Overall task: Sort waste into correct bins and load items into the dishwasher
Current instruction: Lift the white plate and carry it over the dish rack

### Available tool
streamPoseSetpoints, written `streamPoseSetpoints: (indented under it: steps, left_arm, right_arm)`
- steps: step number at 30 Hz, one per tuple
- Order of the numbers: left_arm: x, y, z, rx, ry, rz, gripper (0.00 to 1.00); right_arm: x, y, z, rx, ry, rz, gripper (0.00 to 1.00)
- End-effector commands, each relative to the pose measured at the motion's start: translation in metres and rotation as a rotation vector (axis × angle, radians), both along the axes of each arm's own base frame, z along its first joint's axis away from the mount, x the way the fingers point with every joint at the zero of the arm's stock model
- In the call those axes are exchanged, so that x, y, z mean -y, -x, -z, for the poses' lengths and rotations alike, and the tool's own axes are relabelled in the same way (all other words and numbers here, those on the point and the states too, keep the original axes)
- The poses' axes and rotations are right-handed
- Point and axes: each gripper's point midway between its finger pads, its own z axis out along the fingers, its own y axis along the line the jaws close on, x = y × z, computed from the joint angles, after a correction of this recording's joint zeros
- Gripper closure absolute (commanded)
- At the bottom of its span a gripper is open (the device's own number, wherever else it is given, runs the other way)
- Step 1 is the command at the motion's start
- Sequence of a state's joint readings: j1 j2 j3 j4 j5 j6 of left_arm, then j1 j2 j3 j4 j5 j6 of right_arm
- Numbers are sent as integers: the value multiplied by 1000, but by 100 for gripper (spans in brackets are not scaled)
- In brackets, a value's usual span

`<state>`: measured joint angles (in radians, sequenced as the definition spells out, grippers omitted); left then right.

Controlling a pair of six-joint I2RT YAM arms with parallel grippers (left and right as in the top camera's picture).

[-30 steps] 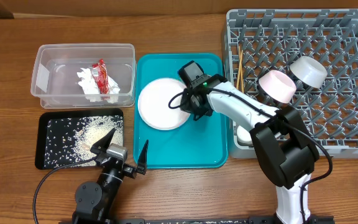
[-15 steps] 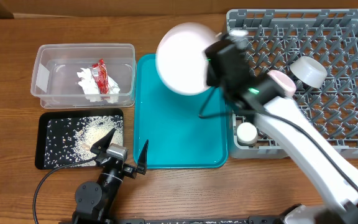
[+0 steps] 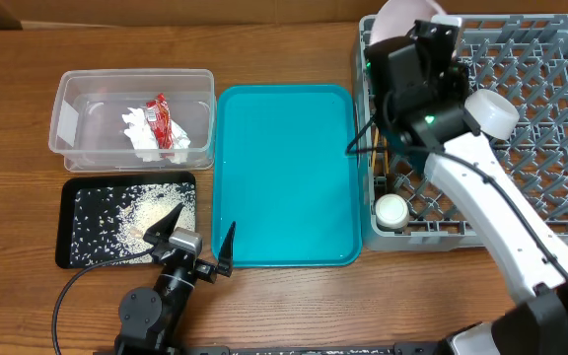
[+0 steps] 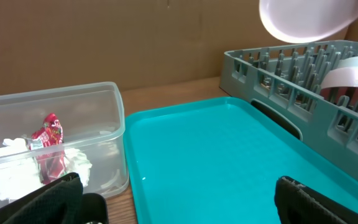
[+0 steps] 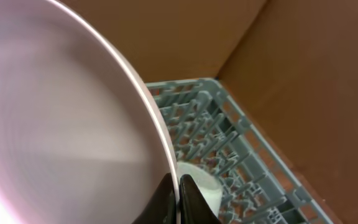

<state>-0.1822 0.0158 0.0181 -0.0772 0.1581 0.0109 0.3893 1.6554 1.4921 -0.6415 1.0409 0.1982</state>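
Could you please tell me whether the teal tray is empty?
Empty: the teal tray shows only bare surface in both the overhead and left wrist views.

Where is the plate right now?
In the overhead view, the plate is pinched in the right claw above the grey rack's top-left corner, right of the teal tray.

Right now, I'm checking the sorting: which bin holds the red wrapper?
The clear tub, not the black tray; the wrapper lies there beside the tissue, while the tray holds only rice.
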Motion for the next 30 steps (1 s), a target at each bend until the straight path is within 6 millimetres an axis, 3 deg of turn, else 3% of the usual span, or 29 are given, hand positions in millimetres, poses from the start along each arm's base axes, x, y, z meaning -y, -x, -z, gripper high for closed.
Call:
streamPoseSetpoints:
  steps: [1, 7, 11, 17, 19, 24, 30]
  left_arm:
    - [0, 0, 0, 10, -6, 6, 0]
    - [0, 0, 0, 10, -6, 6, 0]
    - [0, 0, 0, 10, -6, 6, 0]
    - [0, 0, 0, 10, -6, 6, 0]
    - [0, 0, 0, 10, -6, 6, 0]
    - [0, 0, 0, 10, -6, 6, 0]
    - [0, 0, 0, 10, -6, 6, 0]
  right_arm:
    - [22, -13, 12, -31, 77, 68, 96]
    - [35, -33, 54, -131, 138, 89, 96]
    - [30, -36, 66, -157, 147, 78, 96]
    - [-9, -29, 70, -197, 181, -7, 59]
    - [-20, -25, 73, -219, 194, -35, 56]
    - [-55, -12, 68, -234, 211, -118, 54]
    - [-77, 1, 34, -131, 153, -163, 54]
